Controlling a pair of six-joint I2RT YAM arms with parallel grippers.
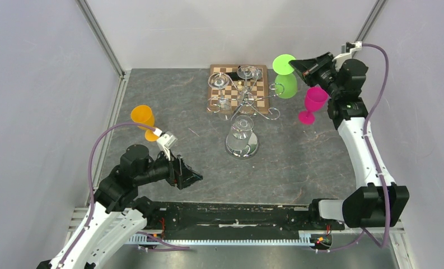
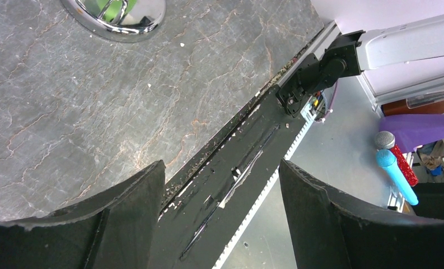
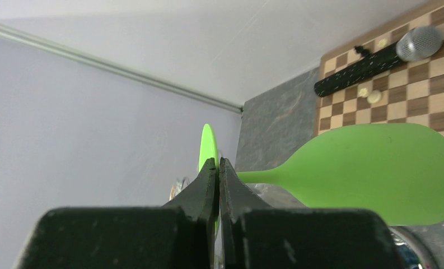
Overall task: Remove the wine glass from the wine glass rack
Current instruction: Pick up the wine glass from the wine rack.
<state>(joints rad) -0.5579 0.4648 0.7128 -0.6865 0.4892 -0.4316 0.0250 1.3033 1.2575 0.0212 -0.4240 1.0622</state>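
The right gripper [image 1: 294,65] is clamped shut on only the foot's rim of the green wine glass [image 1: 286,85], so I'd worry it swings, slips out, snags a curled hook or knocks the pink glass [image 1: 313,101] just beside it. The glass sits at the right side of the rack [image 1: 242,95], toward the far right corner of the table [image 1: 169,101]; I can't tell if it's free. The left gripper [image 1: 194,178] stands apart, empty, near the near edge.

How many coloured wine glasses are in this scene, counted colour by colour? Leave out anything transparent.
orange glass: 1
green glass: 1
pink glass: 1
Total: 3
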